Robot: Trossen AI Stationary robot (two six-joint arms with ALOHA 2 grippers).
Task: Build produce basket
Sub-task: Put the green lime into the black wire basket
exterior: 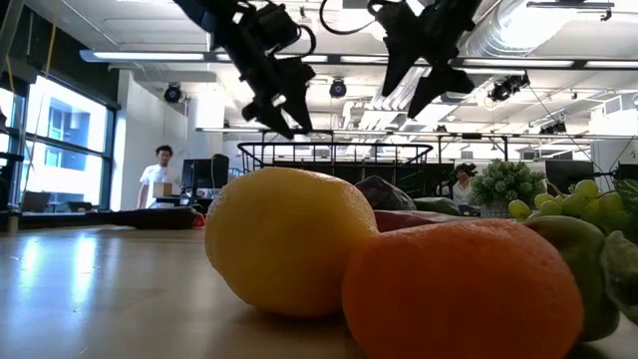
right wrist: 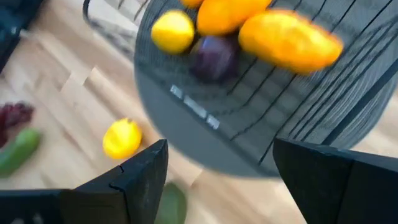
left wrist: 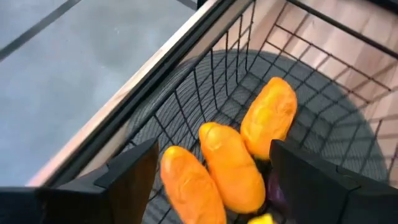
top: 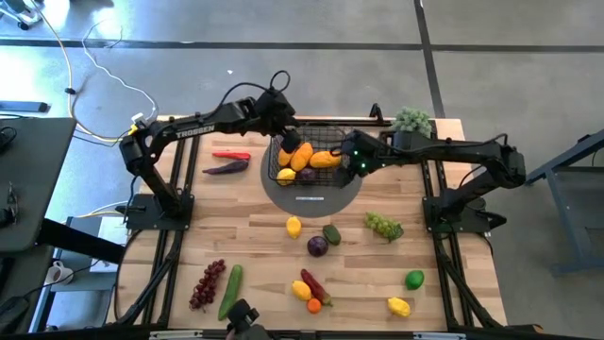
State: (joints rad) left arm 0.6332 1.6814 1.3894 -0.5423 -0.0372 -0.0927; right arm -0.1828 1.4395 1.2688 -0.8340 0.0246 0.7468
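Note:
The black wire basket (top: 304, 159) stands on a round grey mat (top: 311, 194) at the table's far middle. In it lie orange mangoes (left wrist: 230, 165), a yellow lemon (right wrist: 172, 31) and a purple plum (right wrist: 214, 57). My left gripper (top: 283, 132) hangs open above the basket's far left part, over the mangoes and clear of them. My right gripper (top: 351, 159) hangs open above the basket's right side with nothing between its fingers. In the low view both grippers (exterior: 284, 108) (exterior: 419, 80) hang above the basket's rim (exterior: 334, 148). Loose produce lies on the table.
A red chili (top: 231, 155) and an eggplant (top: 226, 167) lie left of the basket. Nearer lie a lemon (top: 293, 226), plum (top: 318, 246), green grapes (top: 384, 225), lime (top: 414, 279), red grapes (top: 208, 283) and cucumber (top: 230, 290). A potted plant (top: 412, 120) stands far right.

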